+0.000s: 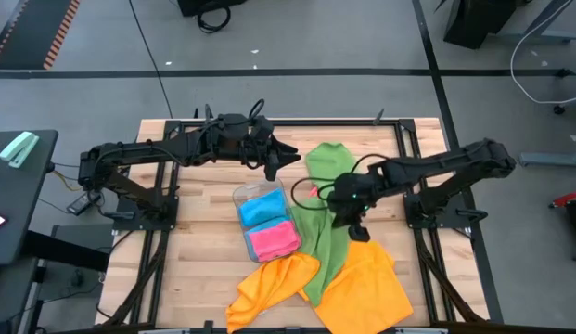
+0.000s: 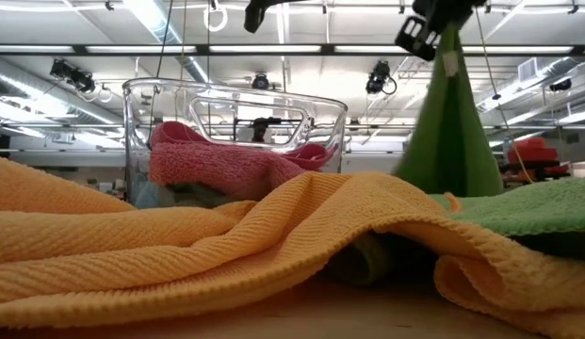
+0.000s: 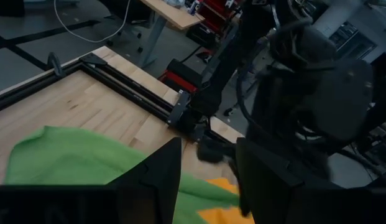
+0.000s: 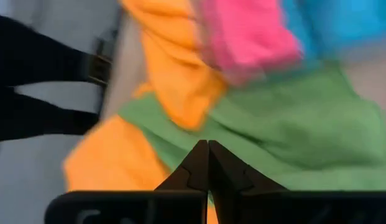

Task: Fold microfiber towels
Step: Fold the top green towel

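A green towel (image 1: 326, 218) lies lengthwise across the table's middle, its near end over two orange towels (image 1: 269, 283) (image 1: 366, 288). My right gripper (image 1: 348, 202) is shut on the green towel, which rises in a peak in the low view (image 2: 452, 141). My left gripper (image 1: 284, 156) is open and empty, held above the table's far middle beside the green towel's far end (image 3: 68, 155). A blue towel (image 1: 260, 206) and a pink towel (image 1: 274, 239) lie folded in a clear tray. My right gripper pinches a raised bunch of the green towel (image 2: 450, 80) between its shut fingers (image 4: 208, 165), coming from above and pointing down. The cloth hangs below the fingers as a tent. Its lower parts (image 2: 528, 207) rest on the table and the orange towels.
The clear plastic tray (image 1: 241, 197) stands at the table's middle left. The orange towels spread along the near edge and fill the low view's foreground (image 2: 226, 245). Bare wood (image 1: 190, 232) shows at the table's left. Dark frame rails (image 1: 399, 139) run along the table's edges.
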`<state>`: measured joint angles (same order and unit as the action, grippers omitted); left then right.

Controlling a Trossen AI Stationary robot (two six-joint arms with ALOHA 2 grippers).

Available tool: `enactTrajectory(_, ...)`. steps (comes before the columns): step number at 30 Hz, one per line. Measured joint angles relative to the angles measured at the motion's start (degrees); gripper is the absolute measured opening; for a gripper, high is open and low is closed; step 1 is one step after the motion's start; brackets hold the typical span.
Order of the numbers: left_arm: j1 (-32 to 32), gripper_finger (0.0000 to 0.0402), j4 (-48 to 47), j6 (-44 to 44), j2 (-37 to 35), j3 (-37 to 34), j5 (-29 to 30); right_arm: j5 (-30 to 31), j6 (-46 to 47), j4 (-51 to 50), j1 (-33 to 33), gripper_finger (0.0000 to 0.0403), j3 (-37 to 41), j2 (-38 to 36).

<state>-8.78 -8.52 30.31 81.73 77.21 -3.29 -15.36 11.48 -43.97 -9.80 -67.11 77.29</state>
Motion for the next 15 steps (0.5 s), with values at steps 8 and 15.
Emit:
enactTrajectory(8,0.00,0.0162,-0.37,0.08,0.00,0.00,0.00,-6.16,2.27,4.38,-4.52,0.0087,0.77,1.50)
enactTrajectory(15,0.00,0.0162,-0.39,0.50,0.00,0.00,-0.02,-2.61,3.77,-1.50,-4.16,0.0214,0.55,1.21)
